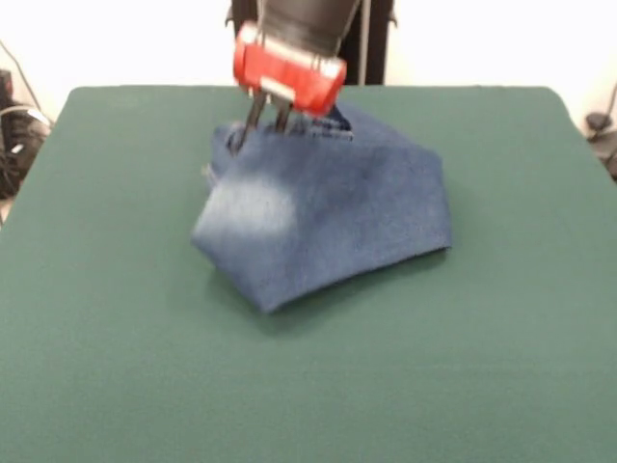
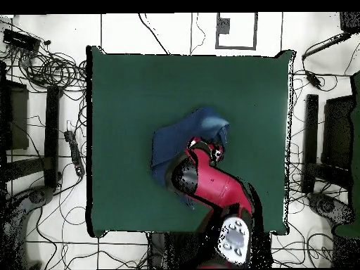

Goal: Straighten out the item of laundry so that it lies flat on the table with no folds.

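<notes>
1. where the jeans (image 1: 328, 217) lie doubled over near the middle of the table (image 1: 116, 338), a faded patch shows at their 9 o'clock side in the front view.
2. the gripper (image 1: 260, 130) stands at the heap's 11 o'clock edge, fingers in the air above the cloth; whether it grips cannot be told.
3. soft, limp, light denim, judged to drag rather than slide; a free outer edge suits pinching.

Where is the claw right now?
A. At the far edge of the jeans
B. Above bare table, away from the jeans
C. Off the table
A: the claw is in the air above the far edge of the folded jeans on the table.
</notes>
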Controlling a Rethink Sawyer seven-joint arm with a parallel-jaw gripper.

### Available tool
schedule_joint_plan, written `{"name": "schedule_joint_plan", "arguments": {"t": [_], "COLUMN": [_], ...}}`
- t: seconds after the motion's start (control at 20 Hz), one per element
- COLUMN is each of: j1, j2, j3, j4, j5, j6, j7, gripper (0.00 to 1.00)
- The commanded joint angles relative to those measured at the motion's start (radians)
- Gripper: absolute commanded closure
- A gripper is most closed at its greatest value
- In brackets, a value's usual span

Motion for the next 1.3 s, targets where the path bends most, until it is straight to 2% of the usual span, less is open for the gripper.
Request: {"name": "schedule_joint_plan", "arguments": {"t": [0.05, 0.15, 0.35, 0.55, 0.75, 0.8, 0.85, 0.9, 1.05, 1.1, 1.2, 1.25, 1.3], "j1": [0.028, 0.008, -0.104, -0.125, 0.026, 0.112, 0.140, 0.203, 0.226, 0.181, 0.151, 0.139, 0.174], "j2": [0.173, 0.197, 0.216, 0.205, 0.208, 0.237, 0.251, 0.293, 0.322, 0.302, 0.286, 0.281, 0.289], "j3": [0.205, 0.228, 0.358, 0.425, 0.281, 0.174, 0.135, 0.047, 0.025, 0.113, 0.194, 0.222, 0.186], "j4": [-0.055, -0.072, -0.118, -0.134, -0.176, -0.210, -0.226, -0.271, -0.325, -0.315, -0.296, -0.295, -0.315], "j5": [-0.044, -0.060, -0.172, -0.173, -0.023, 0.062, 0.092, 0.154, 0.186, 0.168, 0.170, 0.154, 0.169], "j6": [-0.138, -0.163, -0.123, -0.027, 0.032, 0.053, 0.071, 0.126, 0.155, 0.125, 0.075, 0.065, 0.106], "j7": [0.184, 0.174, 0.113, 0.109, 0.164, 0.185, 0.191, 0.201, 0.194, 0.196, 0.218, 0.205, 0.196], "gripper": [1.00, 1.00, 1.00, 1.00, 1.00, 1.00, 1.00, 1.00, 1.00, 1.00, 1.00, 1.00, 1.00]}}
